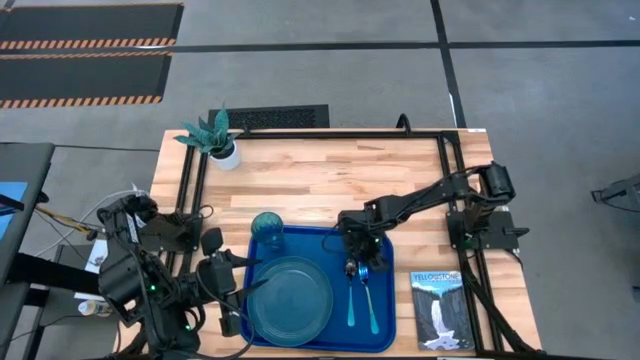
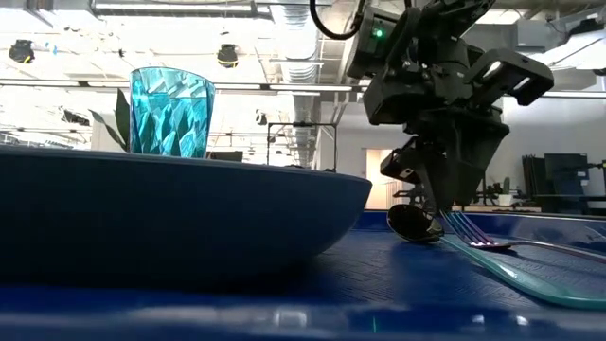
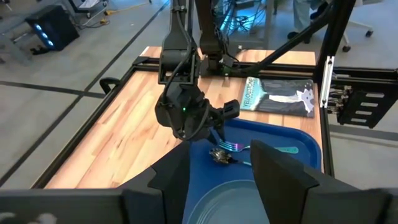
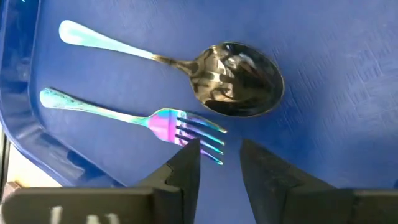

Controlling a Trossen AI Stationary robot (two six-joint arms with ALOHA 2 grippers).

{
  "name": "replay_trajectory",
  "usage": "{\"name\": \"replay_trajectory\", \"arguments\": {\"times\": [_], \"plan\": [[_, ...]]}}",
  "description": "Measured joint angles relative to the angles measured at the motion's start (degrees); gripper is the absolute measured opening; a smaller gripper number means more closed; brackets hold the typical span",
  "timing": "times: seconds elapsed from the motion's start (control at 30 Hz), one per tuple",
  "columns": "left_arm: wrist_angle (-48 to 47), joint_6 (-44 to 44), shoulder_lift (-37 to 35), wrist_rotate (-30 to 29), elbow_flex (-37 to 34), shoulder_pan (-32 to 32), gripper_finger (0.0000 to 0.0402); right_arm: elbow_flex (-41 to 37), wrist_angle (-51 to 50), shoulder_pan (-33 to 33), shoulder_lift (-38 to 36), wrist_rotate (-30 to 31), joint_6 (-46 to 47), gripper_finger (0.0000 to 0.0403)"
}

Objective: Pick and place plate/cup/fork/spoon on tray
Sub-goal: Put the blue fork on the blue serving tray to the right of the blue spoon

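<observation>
We see the right end effector (image 1: 362, 262) poised low over the tray (image 1: 385, 335), its fingers (image 4: 186, 163) slightly apart with nothing between them, right above the fork's tines. The fork (image 4: 134, 118) and the spoon (image 4: 211, 71) lie side by side flat on the tray floor, close but not touching, handles pointing the same way. From above, both sit on the tray's right part, with the plate (image 1: 290, 298) resting to their left. The cup (image 1: 267, 227) stands upright at the tray's far left corner, just beyond the plate. The left end effector (image 1: 232, 290) waits at the tray's left edge beside the plate, fingers (image 3: 280, 174) spread and empty. On the wooden surface (image 1: 320, 180), a book (image 1: 438, 308) lies just right of the tray, and a potted plant (image 1: 215, 138) stands at the far left corner.
</observation>
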Motion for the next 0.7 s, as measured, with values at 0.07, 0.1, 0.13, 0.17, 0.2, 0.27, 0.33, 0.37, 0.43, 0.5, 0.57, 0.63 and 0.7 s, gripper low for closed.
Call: {"name": "replay_trajectory", "arguments": {"times": [0.07,0.1,0.13,0.17,0.2,0.27,0.33,0.37,0.43,0.5,0.57,0.63,0.7], "plan": [[0.0,0.0,0.0,0.0,0.0,0.0,0.0158,0.0,0.0,0.2,0.0,0.2,-0.3,0.0126],[0.0,0.0,0.0,0.1,0.0,0.0,0.0158,0.0,0.0,0.2,0.0,0.3,-0.4,0.0121],[0.0,0.0,0.0,0.1,0.0,0.0,0.0158,0.0,0.1,0.2,0.0,0.3,-0.4,0.0116],[0.0,0.0,0.0,0.1,0.0,0.0,0.0158,0.0,0.1,0.2,0.0,0.2,-0.4,0.0113],[0.0,0.0,0.0,0.1,0.0,0.0,0.0158,0.0,0.1,0.2,0.0,0.3,-0.4,0.0109],[0.0,0.1,0.0,0.2,0.0,0.0,0.0158,0.0,0.0,0.2,0.0,0.3,-0.4,0.0103],[0.0,0.1,0.0,0.3,0.0,0.0,0.0158,0.0,0.1,0.1,0.0,0.5,-0.4,0.0099],[0.0,0.1,0.0,0.3,0.0,0.0,0.0158,0.0,0.1,0.2,0.0,0.5,-0.4,0.0098],[0.0,0.1,0.0,0.3,0.0,0.0,0.0158,0.0,0.1,0.2,0.0,0.6,-0.5,0.0098],[0.0,0.1,0.0,0.3,0.0,0.0,0.0158,0.0,-0.2,0.2,0.0,1.3,-0.5,0.0096],[0.0,0.1,0.0,0.3,0.0,0.0,0.0158,0.0,-0.8,0.2,0.0,1.6,-0.4,0.0091],[0.0,0.1,0.0,0.3,0.0,0.0,0.0158,0.0,-0.9,0.2,0.0,1.7,-0.4,0.0080],[0.0,0.1,0.0,0.3,0.0,0.0,0.0158,0.0,-0.9,0.2,0.0,1.8,-0.4,0.0065]]}}
